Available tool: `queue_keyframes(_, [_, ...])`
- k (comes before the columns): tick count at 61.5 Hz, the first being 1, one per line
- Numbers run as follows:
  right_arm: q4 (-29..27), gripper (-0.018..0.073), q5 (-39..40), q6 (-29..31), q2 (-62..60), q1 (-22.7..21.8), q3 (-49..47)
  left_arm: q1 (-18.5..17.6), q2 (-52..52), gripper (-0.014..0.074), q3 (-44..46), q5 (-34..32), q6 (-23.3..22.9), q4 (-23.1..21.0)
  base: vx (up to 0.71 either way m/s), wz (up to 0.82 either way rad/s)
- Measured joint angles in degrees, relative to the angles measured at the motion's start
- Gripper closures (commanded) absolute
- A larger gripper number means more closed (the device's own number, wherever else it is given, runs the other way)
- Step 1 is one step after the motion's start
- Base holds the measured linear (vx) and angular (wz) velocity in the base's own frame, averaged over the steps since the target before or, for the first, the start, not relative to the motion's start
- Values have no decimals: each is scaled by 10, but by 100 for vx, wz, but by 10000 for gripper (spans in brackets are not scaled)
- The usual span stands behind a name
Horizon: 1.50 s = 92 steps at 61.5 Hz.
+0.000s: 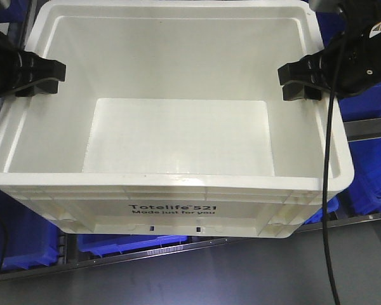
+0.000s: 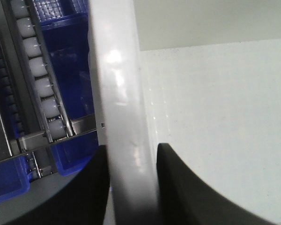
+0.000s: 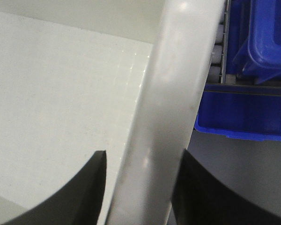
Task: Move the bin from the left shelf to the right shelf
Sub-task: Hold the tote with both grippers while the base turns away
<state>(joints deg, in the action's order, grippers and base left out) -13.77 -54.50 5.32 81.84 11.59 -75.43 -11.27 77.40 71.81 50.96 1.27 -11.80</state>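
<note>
While the left hand (image 1: 46, 76) is gripping the thick rim of the white bin (image 1: 178, 184) on one short side, the right hand (image 1: 297, 81) is gripping the rim on the opposite side, so the bin is sitting squarely between the two hands. In each wrist view the two dark fingers (image 2: 178, 192) are pressing on the rim from either side and touching it, one finger inside the bin and one outside. The bin is lying open side up, its bare pale floor stretching inward from both hands. Its printed wall, reading "Totelife 521 Made just for you", is facing the front camera, nearer to it than either hand. Whether its base is resting on anything, I cannot tell. Just outside the left hand's outer finger, a rail of white rollers (image 2: 42, 89) is running alongside blue bins (image 2: 70, 56). Beyond the right hand's outer finger, more of the blue bins are sitting by a metal shelf rail (image 3: 253, 87). A black cable (image 1: 327, 190) is trailing down from the right hand across the bin's rim.
</note>
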Motion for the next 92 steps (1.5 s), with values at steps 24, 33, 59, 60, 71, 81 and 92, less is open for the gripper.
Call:
queue_keyframes(24, [0,564,0,0,0,0,0,0,0,601,0,0,0,0,-11,-11])
queue_keyframes(33, [0,564,-1,0,0,0,0,0,0,601,0,0,0,0,-7,-9])
queue_keyframes(59, [0,564,-1,0,0,0,0,0,0,601,0,0,0,0,-3,-12])
queue_keyframes(60, [0,564,-1,0,0,0,0,0,0,601,0,0,0,0,-3,-16])
queue_keyframes(71, [0,564,-1,0,0,0,0,0,0,601,0,0,0,0,-3,-22])
queue_keyframes(81, [0,564,-1,0,0,0,0,0,0,601,0,0,0,1,-4,-34])
queue_keyframes(92, [0,564,-1,0,0,0,0,0,0,601,0,0,0,1,-4,-50])
